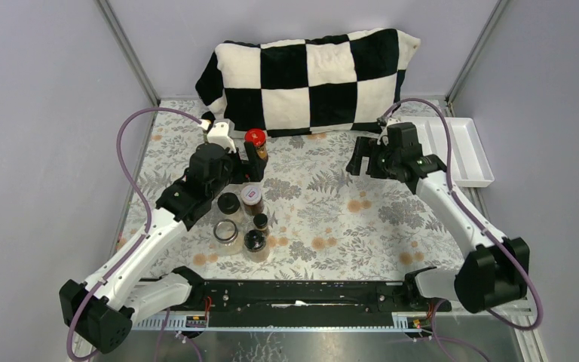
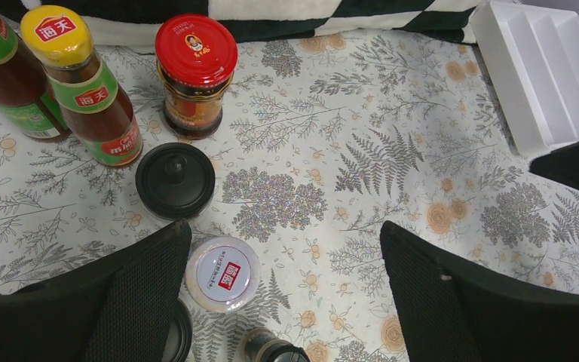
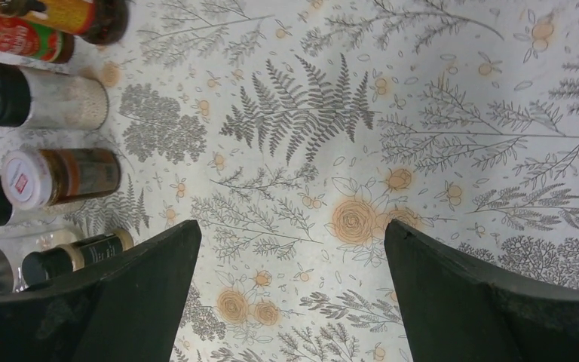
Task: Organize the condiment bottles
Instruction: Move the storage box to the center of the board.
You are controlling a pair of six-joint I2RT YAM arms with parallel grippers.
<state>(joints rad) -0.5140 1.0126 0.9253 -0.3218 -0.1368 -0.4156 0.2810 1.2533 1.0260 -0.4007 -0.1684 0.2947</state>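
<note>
Condiment bottles (image 1: 252,197): you see them upright, long axes vertical, clustered left. Left gripper (image 2: 283,234), right gripper (image 3: 290,230): jaws apart. Bare floral cloth (image 1: 324,215) fills centre; white tray (image 1: 471,151) sits far right.

I see pale lilac-grey walls (image 1: 38,113) closing the cell in on three sides, with slim metal posts (image 1: 130,56) running up the two back corners. A cloth (image 1: 332,215) printed with grey ferns and orange flowers covers the table. A black-and-white checked pillow (image 1: 309,75) leans against the back wall. A white tray (image 1: 469,151) lies at the far right edge. The light is soft and even.
</note>
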